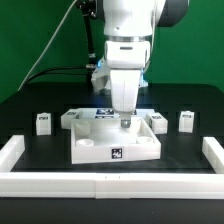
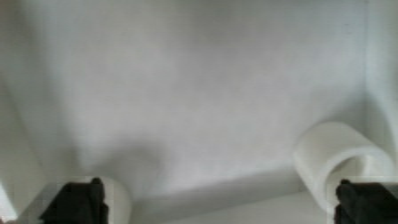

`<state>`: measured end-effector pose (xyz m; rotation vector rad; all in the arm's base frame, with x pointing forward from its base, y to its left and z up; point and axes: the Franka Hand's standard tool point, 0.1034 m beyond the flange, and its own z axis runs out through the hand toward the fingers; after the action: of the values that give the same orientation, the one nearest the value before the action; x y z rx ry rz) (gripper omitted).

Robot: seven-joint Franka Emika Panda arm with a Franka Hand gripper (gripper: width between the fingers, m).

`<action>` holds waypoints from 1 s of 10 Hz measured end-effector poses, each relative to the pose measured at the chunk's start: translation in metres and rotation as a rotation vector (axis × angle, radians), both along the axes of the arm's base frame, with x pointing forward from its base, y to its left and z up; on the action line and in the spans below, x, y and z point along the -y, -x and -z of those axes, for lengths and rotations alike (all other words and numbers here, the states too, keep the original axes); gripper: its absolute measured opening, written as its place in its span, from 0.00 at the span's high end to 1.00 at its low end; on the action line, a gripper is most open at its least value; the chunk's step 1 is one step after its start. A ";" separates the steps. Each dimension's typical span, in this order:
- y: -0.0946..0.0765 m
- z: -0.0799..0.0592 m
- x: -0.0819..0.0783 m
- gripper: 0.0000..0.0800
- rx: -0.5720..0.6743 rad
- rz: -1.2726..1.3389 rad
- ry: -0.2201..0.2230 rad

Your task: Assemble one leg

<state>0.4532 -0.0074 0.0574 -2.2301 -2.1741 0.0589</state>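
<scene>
The large flat white tabletop (image 1: 140,147) lies mid-table with tags on its front. Small white legs with tags stand beside it: two at the exterior view's left (image 1: 43,122) (image 1: 69,119) and two at the right (image 1: 158,122) (image 1: 186,120). My gripper (image 1: 124,122) points straight down, low over the tabletop's rear middle, apart from every leg. In the wrist view the gripper (image 2: 222,205) is open, with its dark fingertips (image 2: 80,200) wide apart over the bare white tabletop surface (image 2: 196,100). A rounded white part (image 2: 338,155) shows near one fingertip. Nothing sits between the fingers.
Long white border bars run along the table's left (image 1: 12,155), front (image 1: 110,186) and right (image 1: 212,155). Black cables hang behind the arm against the green backdrop.
</scene>
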 end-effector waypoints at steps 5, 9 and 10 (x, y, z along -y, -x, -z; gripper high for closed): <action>0.008 0.006 0.008 0.19 -0.016 0.009 -0.001; 0.054 0.039 0.024 0.19 -0.054 -0.162 -0.032; 0.058 0.042 0.025 0.19 -0.064 -0.162 -0.034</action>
<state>0.3949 -0.0326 0.0150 -2.0020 -2.2980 0.0951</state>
